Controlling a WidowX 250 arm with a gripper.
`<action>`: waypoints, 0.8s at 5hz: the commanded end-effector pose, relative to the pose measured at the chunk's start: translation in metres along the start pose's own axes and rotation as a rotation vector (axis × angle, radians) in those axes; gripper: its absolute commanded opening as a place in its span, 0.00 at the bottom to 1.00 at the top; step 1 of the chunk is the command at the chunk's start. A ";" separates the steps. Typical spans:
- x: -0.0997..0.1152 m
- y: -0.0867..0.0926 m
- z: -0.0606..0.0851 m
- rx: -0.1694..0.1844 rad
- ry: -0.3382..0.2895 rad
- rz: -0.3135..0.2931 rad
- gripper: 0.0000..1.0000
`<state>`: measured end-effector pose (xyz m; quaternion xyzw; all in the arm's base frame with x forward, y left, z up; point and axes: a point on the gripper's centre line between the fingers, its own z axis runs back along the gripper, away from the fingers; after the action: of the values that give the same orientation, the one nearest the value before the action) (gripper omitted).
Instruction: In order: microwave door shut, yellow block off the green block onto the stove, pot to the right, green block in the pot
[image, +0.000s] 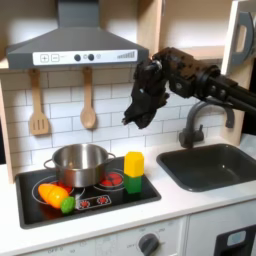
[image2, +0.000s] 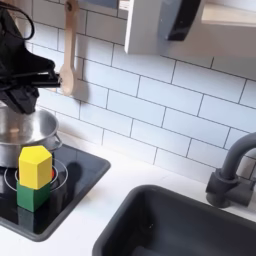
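The yellow block (image: 134, 162) is sitting squarely on top of the green block (image: 134, 183), the two forming a small tower on the black stove (image: 110, 205), at the first exterior view's right front part of the cooktop, just beside a red ringed burner. In the second exterior view the yellow block (image2: 35, 167) is showing a peaked top, and the green block (image2: 33, 196) beneath it is resting on a burner ring near the stove (image2: 70, 195) edge.

The pot (image: 80, 163) is standing at the back of the stove, shiny steel with side handles, left of the blocks in the first exterior view (image2: 25, 135).

The gripper (image: 143, 118) is hanging in the air above the blocks, clear of them; whether its jaws are parted or closed, I cannot tell.

The first exterior view is showing the microwave door (image: 240, 40) at the upper right, a sink (image: 215, 165), and orange toy food (image: 55, 193) on the stove's left.
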<state>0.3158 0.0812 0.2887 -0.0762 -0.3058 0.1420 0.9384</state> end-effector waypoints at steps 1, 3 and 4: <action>0.016 0.006 0.000 -0.014 -0.108 -0.004 0.00; 0.024 0.007 0.002 -0.041 -0.177 -0.007 0.00; 0.031 0.006 0.009 -0.067 -0.211 -0.004 0.00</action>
<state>0.3327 0.0976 0.3058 -0.0932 -0.4018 0.1394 0.9003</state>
